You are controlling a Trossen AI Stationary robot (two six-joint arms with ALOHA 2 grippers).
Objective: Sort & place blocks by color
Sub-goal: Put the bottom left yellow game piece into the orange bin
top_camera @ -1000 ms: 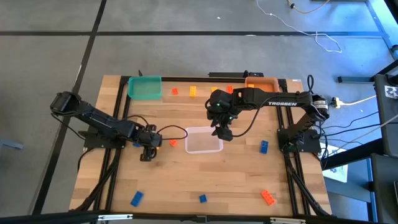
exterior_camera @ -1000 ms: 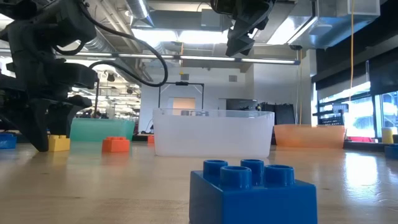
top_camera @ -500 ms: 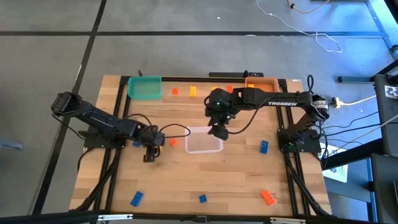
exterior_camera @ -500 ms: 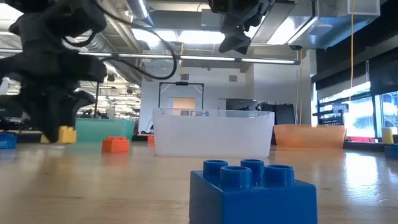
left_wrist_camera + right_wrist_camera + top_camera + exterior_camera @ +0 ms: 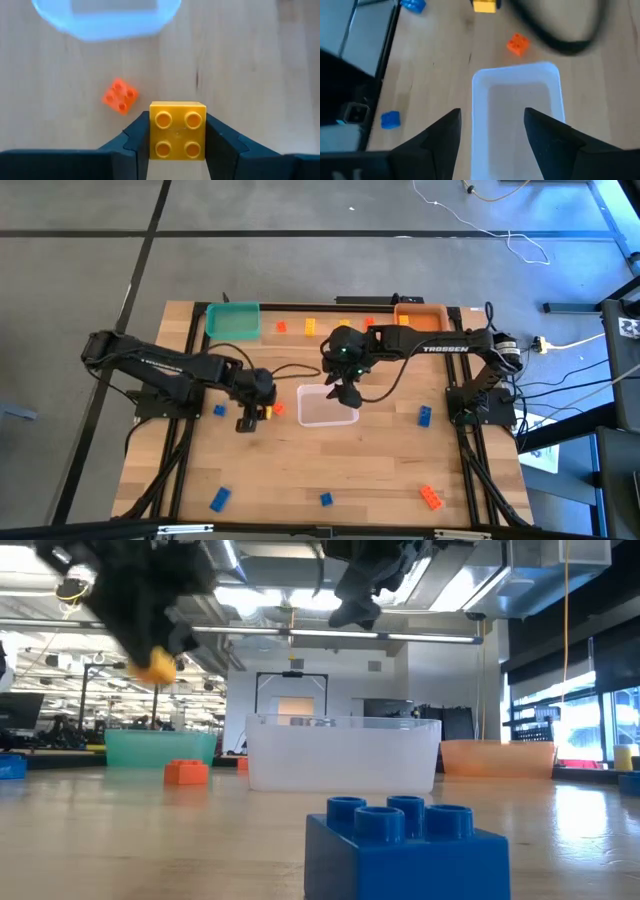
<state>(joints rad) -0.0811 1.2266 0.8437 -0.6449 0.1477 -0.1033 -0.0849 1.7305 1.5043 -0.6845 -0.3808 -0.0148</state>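
The left gripper point(image 5: 177, 137) grips a yellow block point(image 5: 177, 136) between its fingers point(image 5: 136, 142), lifted clear of the table point(image 5: 300, 470), just left of the clear bin point(image 5: 325, 406). A small orange block point(image 5: 278, 408) lies on the table between the gripper and that bin. The right gripper point(image 5: 492, 132) hangs over the clear bin with its fingers point(image 5: 442, 135) spread and nothing between them. A teal bin point(image 5: 233, 320) and an orange bin point(image 5: 420, 314) sit at the far edge, with orange and yellow blocks point(image 5: 311, 327) between them. Blue blocks point(image 5: 425, 416) and another orange one point(image 5: 431, 498) lie scattered toward the near edge.
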